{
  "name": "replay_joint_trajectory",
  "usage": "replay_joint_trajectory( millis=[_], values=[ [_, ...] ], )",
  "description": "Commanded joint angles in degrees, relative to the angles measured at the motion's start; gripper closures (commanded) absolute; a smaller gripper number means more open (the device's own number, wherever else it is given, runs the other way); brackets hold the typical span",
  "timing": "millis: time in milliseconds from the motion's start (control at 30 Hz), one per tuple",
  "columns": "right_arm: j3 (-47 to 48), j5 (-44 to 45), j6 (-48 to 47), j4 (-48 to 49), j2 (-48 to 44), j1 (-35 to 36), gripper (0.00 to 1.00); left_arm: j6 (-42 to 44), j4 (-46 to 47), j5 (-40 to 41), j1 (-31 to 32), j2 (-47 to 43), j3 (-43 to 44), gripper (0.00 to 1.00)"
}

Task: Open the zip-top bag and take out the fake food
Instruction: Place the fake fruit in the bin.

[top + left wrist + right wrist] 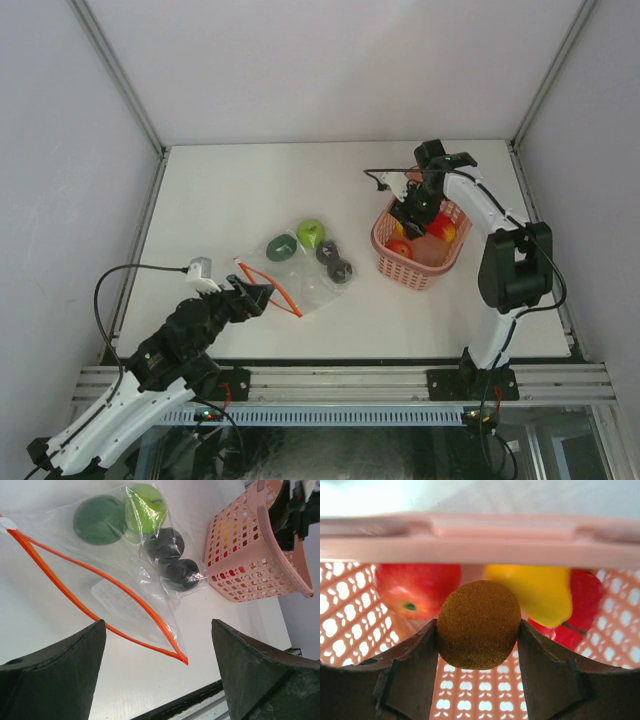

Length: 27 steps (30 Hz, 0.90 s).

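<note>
The bag [312,288] is laid flat on the table [230,190] at centre, its mouth turned toward the near left. The two halves of its orange zip strip [75,560] are seen parted in the middle and joined at the ends, so the mouth is open. Four pieces are held inside at the far end: a dark green fruit [100,519], a light green fruit [146,509] touching it on the right, and two blackish fruits [165,544] pressed together just to the near right of that.

The left gripper [262,293] is held well above the table at the bag's near-left edge, its jaws spread wide with nothing between them.

A pink basket [415,275] is set to the right of the bag, apart from it. The right gripper [410,215] is poised over the basket, closed on a brown fruit [479,624], which is pinched on both sides by the fingers [415,665]. Below it in the basket a red fruit [417,590] and a yellow fruit [535,592] are seen, with a second red piece [582,595] behind the yellow one.
</note>
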<state>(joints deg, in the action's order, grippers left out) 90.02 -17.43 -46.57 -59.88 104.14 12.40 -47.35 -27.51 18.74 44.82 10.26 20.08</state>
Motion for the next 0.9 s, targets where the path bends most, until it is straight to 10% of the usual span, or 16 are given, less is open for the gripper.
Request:
replay_joint_trajectory(
  millis=[0, 300, 733, 867],
  values=[
    [1.6, 9.1, 3.1, -8.6, 2.1, -0.8, 0.86, -0.3, -1.1, 2.0, -0.3, -2.8, -1.9, 0.12],
    [2.7, 8.9, 4.6, -10.3, 3.8, -2.0, 0.79, 0.0, -1.1, 2.5, -0.3, -2.2, -1.9, 0.12],
    [2.1, 7.8, 3.7, -11.1, 0.3, -2.5, 0.04, 0.5, 0.1, 3.0, -0.3, -1.1, -2.4, 0.07],
    [2.4, 6.9, 3.3, -11.5, -0.6, -3.0, 0.00, 1.0, 0.7, 2.9, -0.4, 0.0, -1.9, 0.07]
  ],
)
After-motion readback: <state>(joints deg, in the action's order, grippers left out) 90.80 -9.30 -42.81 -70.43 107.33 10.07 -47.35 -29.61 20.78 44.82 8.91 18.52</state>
